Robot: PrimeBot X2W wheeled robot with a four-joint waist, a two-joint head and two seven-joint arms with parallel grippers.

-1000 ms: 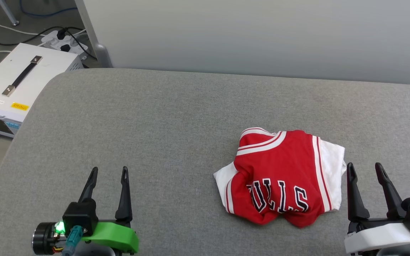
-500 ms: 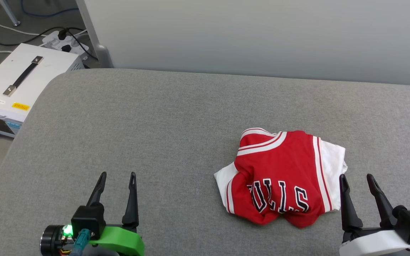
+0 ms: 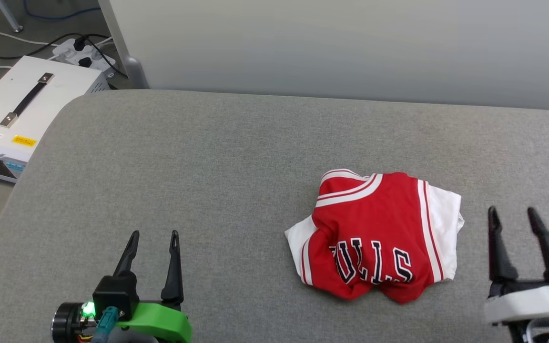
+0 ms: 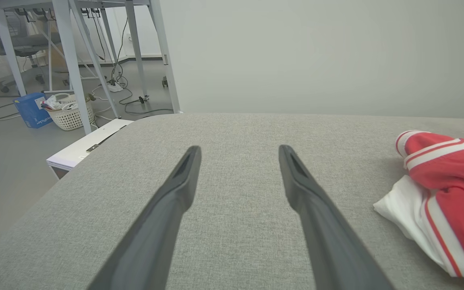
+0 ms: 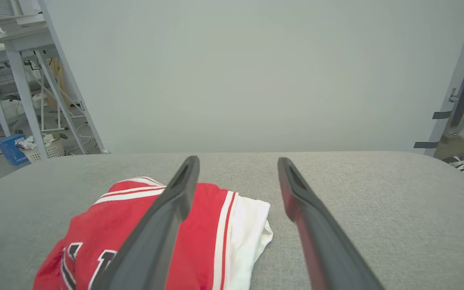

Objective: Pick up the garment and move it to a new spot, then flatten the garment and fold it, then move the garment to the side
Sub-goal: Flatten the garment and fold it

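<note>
The garment (image 3: 379,236): red body, white sleeves, red-and-white striped trim, black lettering outlined in white. The table top (image 3: 208,166): plain mid-grey woven fabric. On the left gripper (image 3: 154,234): black fingers, bright green mount, a lit green light, a teal connector. On the right gripper (image 3: 513,210): black fingers, white mount. Off the table's far left corner, the instrument box (image 3: 60,90) is white, with a black handle (image 3: 27,100) and a yellow label (image 3: 24,141). The backdrop panel (image 3: 350,47) is pale grey. On the grey floor: a blue box (image 4: 32,109) and a white lattice basket (image 4: 71,119).
</note>
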